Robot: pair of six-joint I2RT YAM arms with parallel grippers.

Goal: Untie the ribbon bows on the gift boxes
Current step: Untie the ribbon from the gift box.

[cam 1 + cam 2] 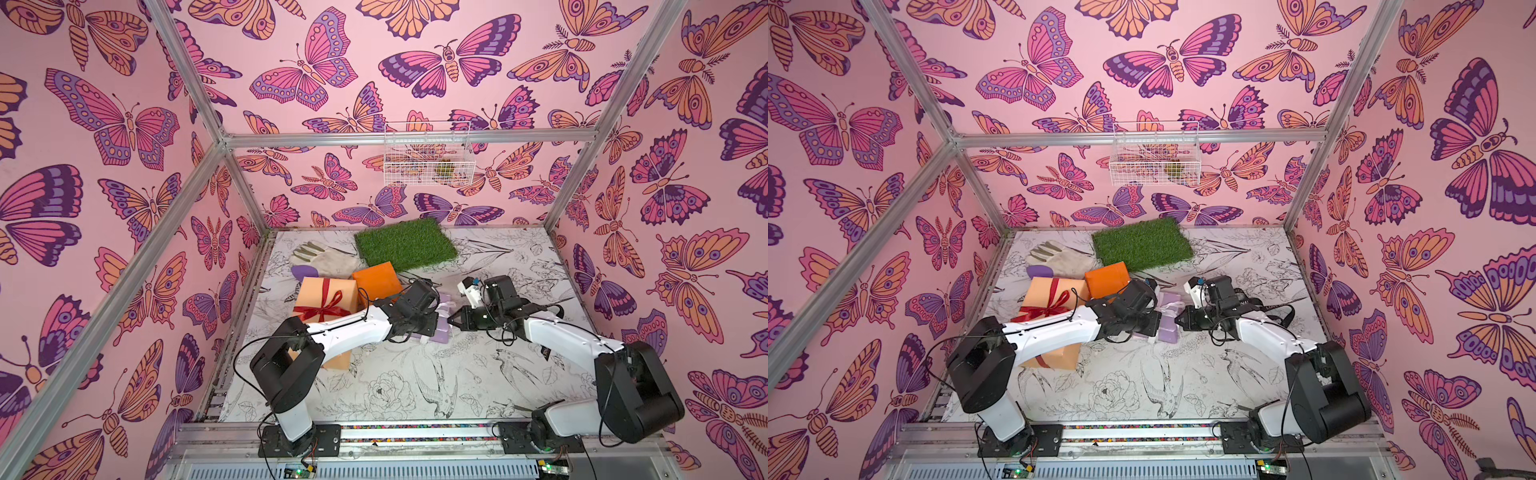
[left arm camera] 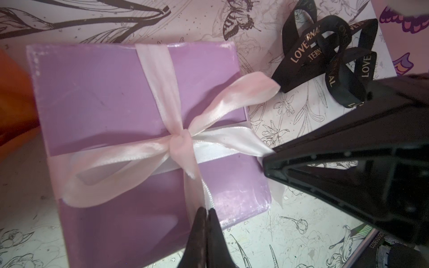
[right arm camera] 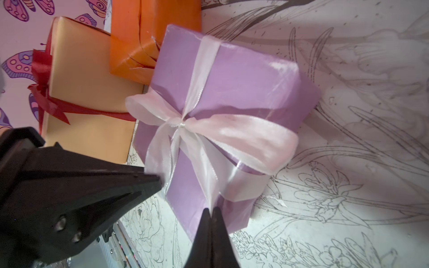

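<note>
While L fingers [image 2: 197,234], R fingers [image 3: 203,232] pinch its tails, pale bow [image 2: 181,139] sits knotted.

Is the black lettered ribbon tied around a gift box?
No: in the left wrist view the black lettered ribbon lies loose on the table beside the lilac box, wrapped around nothing.

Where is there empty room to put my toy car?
The biggest bare patch is the table's front middle, along the front rail. Another lies right of the turf mat, at the back. Crowded: the left side, with glove, peach box, orange box, and the lilac box where the left hand and right hand pinch the pale ribbon.
</note>
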